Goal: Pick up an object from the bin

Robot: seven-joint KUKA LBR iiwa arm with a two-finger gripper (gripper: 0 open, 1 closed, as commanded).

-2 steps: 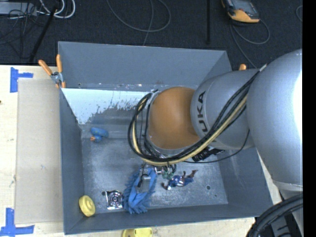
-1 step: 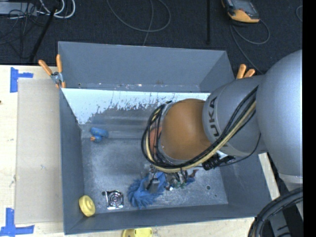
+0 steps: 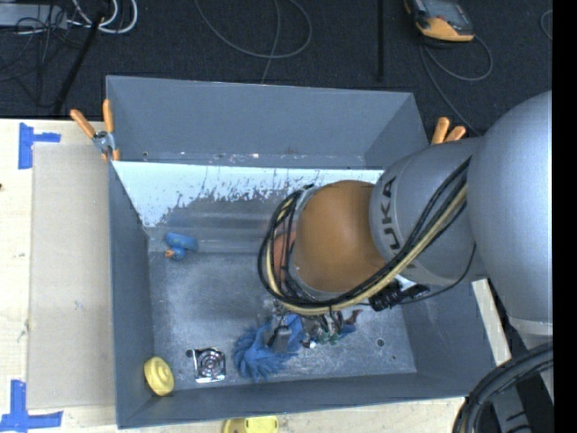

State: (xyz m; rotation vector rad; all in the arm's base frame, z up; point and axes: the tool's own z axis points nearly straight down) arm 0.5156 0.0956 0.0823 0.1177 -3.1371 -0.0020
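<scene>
Bare bin floor [image 3: 212, 291] left of blue tangle [image 3: 260, 354]

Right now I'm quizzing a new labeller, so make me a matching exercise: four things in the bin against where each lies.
Things: 1 yellow disc; 2 shiny metal piece; 3 small blue toy; 4 blue rag.
Places: A far left, towards the back; B next to the gripper; C front left corner; D between disc and rag.
Pairs: 1-C, 2-D, 3-A, 4-B.

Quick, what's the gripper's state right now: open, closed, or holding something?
Gripper: cannot be told. It sits low, right beside the blue ragged thing, toward the front of the bin.
</scene>
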